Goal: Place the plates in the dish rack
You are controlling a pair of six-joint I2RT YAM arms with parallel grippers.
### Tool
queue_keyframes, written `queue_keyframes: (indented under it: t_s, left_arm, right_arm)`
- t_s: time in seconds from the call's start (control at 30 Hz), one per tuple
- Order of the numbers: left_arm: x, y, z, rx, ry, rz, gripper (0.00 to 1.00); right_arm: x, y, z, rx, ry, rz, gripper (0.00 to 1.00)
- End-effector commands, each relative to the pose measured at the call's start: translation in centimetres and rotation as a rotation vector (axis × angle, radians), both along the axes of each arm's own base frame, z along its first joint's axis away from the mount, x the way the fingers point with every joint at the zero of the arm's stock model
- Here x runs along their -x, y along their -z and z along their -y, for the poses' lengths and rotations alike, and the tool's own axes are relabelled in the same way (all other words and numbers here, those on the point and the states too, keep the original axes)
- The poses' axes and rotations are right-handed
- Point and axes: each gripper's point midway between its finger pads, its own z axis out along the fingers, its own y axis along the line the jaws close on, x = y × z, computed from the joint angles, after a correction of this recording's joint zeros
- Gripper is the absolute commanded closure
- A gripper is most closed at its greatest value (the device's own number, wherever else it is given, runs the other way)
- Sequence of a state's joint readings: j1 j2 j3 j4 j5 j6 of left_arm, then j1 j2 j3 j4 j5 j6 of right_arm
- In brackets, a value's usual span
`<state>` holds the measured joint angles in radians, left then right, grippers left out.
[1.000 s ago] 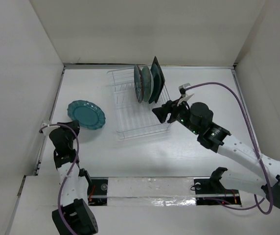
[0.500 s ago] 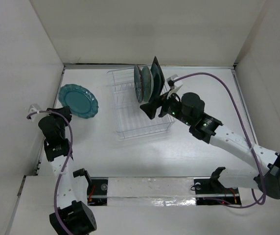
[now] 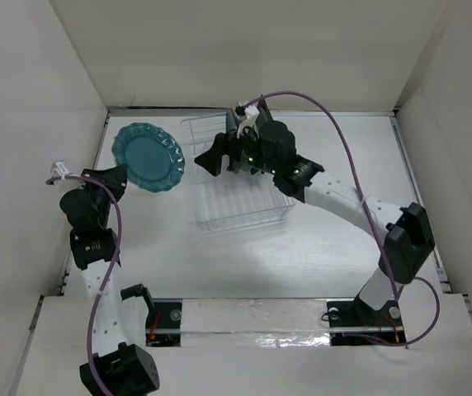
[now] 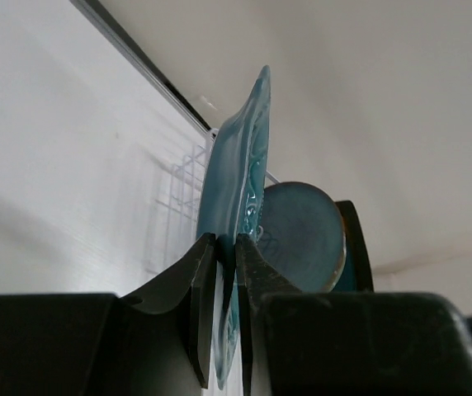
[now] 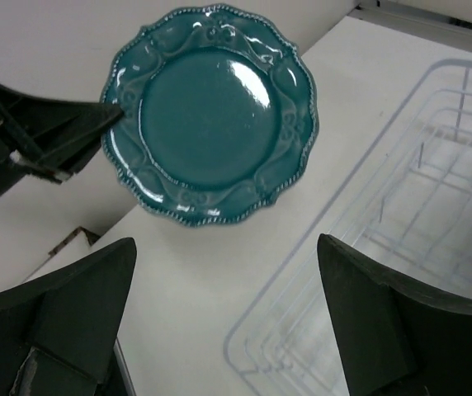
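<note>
Just left of the rack, off the table, the scalloped plate hangs in the air, its right rim close to the rack's left wall but not over it. The left gripper pinches its near-left rim, both fingers pressed onto the glaze. From the left wrist the scalloped plate reads edge-on, in line with the fingers and running up and away from them. From the right wrist its whole face shows, so that face is turned toward the right arm.

The right gripper reaches leftward across the rack's far part with its fingers spread wide and nothing between them. It points at the scalloped plate and stands near its free right rim without touching.

The scalloped plate thus lies between the two grippers: the left one is on it, the right one just beside it on the rack side. The coming move likely turns on this. Either the left arm carries it rightward over the wall, or the spread fingers close on the free rim for a handover. For a slot, it would need to be turned to stand parallel with the racked plates at the far end. The nearer ribs look free in the right wrist view.
</note>
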<state>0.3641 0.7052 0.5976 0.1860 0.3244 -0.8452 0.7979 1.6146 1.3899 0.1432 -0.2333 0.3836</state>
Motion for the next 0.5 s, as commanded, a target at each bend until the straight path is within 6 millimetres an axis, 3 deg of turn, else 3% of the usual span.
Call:
queue_keyframes:
  t_s: [0.0, 0.03, 0.13, 0.2, 0.23, 0.3, 0.37, 0.4, 0.47]
  left_arm:
    - [1.4, -10.4, 3.0, -0.034, 0.137, 0.328, 1.00]
    - [1.5, -10.4, 3.6, -0.021, 0.173, 0.333, 1.00]
    - [1.9, -10.7, 4.7, -0.012, 0.238, 0.349, 1.00]
    - [2.3, -11.0, 5.3, 0.010, 0.272, 0.368, 1.00]
    - [2.6, -11.1, 5.8, 0.018, 0.298, 0.374, 1.00]
    - [2.7, -11.1, 6.2, 0.031, 0.326, 0.385, 1.00]
    - [2.9, -11.3, 6.6, 0.040, 0.350, 0.394, 1.00]
    - [2.9, -11.2, 6.7, 0.040, 0.361, 0.391, 1.00]
    - [3.0, -11.2, 6.9, 0.040, 0.371, 0.396, 1.00]
  right_arm:
    - [-1.5, -3.6, -1.2, -0.071, -0.035, 0.032, 0.04]
    - [-2.6, -2.6, -1.4, -0.055, -0.023, 0.016, 0.03]
    - [-4.6, -3.1, -1.2, -0.067, 0.014, 0.022, 0.01]
    - [-6.0, -1.6, -1.3, -0.048, 0.021, -0.008, 0.00]
    - [-6.7, -2.0, -1.1, -0.057, 0.023, -0.009, 0.00]
    - [-7.2, -0.4, -1.8, -0.043, -0.017, -0.041, 0.00]
    - [-7.5, -0.4, -2.2, -0.048, -0.046, -0.047, 0.00]
    - [-7.2, 0.7, -2.8, -0.039, -0.089, -0.069, 0.00]
    - [-6.2, 0.6, -3.9, -0.043, -0.152, -0.070, 0.00]
